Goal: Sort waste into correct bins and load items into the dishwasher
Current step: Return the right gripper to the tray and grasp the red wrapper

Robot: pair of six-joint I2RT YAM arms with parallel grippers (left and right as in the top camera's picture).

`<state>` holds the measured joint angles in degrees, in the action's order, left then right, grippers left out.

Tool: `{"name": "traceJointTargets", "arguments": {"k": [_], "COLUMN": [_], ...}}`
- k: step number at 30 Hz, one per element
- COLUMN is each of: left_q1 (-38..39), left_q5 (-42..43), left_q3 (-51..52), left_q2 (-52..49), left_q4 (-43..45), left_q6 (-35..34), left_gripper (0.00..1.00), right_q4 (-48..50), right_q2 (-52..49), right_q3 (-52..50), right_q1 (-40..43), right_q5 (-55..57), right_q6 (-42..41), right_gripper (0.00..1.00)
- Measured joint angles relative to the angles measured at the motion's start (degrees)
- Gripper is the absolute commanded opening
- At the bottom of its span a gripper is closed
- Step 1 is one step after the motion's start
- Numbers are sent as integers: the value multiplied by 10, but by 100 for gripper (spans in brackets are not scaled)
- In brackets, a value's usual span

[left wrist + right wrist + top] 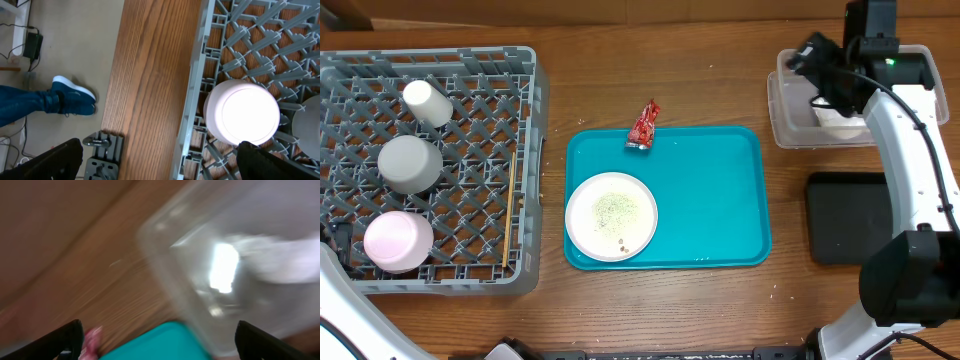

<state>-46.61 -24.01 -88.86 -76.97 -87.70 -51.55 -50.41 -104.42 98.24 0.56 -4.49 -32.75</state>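
Observation:
The grey dish rack [525, 160] at the left holds a small white cup [427, 103], two pale bowls [410, 164] [398, 242] and chopsticks [510, 215]. The white plate [611, 216] with crumbs [616, 208] lies on the teal tray. The red wrapper [643, 125] sits at that tray's far edge. The clear tub [790, 110] holds a white napkin [840, 120]. My right gripper [157, 345] is open and empty, over the tub's left end [240, 265]; its view is blurred. My left gripper [160, 165] is open and empty at the rack's near wall, beside a bowl [243, 112].
The teal tray [720, 200] lies mid-table. The black tray [845, 218] sits at the right, in front of the clear tub. The left wrist view shows the table's edge [145, 75], a clamp and a person's blue shoe [75, 95] on the floor.

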Motion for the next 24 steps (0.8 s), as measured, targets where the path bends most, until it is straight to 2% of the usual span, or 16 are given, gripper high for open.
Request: {"name": "traceJointTargets", "arguments": {"k": [4,7,12,15,19,24], "left_q1": [0,0,0,0,0,0], "left_q5": [0,0,0,0,0,0], "left_q3": [0,0,0,0,0,0], "left_q2": [0,0,0,0,0,0], "left_q4": [0,0,0,0,0,0], "left_q6": [0,0,0,0,0,0], "left_gripper": [100,100,100,100,100,100], "right_q4": [30,31,33,38,44,75], "right_q2": [0,0,-21,-66,-131,-176], "right_q3": [0,0,0,0,0,0], "right_q1": [-64,-112,-221,-276,-306,-310], "right_q5": [-118,-126,-69,-37,-26,-30], "right_q6": [43,42,-31,-97,-175,-216], "right_gripper": [97,98,98,98,98,98]}}
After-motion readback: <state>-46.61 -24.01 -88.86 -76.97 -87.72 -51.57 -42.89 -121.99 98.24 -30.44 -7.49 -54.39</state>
